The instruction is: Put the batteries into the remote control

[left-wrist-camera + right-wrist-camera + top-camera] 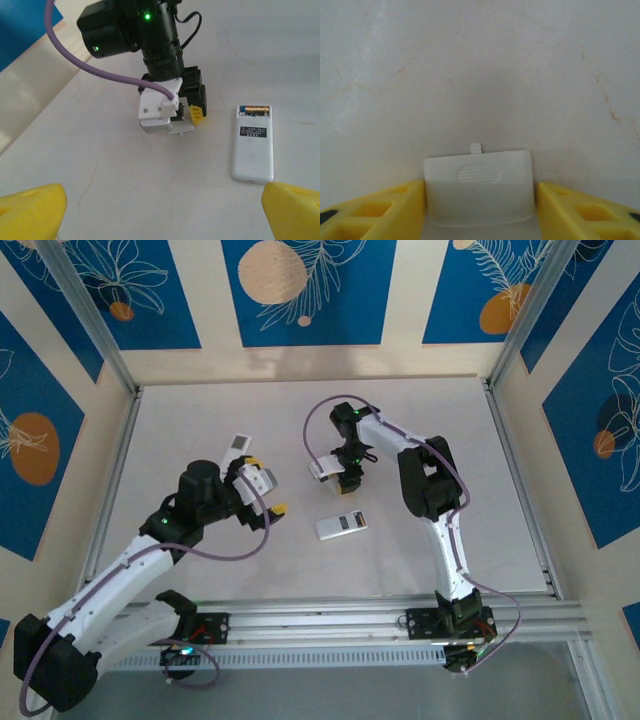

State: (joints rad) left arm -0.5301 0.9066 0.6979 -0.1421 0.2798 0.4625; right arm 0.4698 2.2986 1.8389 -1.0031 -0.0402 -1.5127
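The left arm enters from the lower left of the top view, bent at the elbow. The left gripper (265,488) hovers over the table (480,490) with its yellow fingers (30,210) spread fully apart, holding nothing. A second remote (240,447) lies just above it.

At centre, the right gripper (347,478) points straight down. It flanks a white battery cover (477,185) lying flat, but a firm grip cannot be confirmed.

To the right in the left wrist view, the remote (252,150) lies back up, with two batteries (255,110) seated in its open compartment. The print on its black label (253,132) is too small to read.
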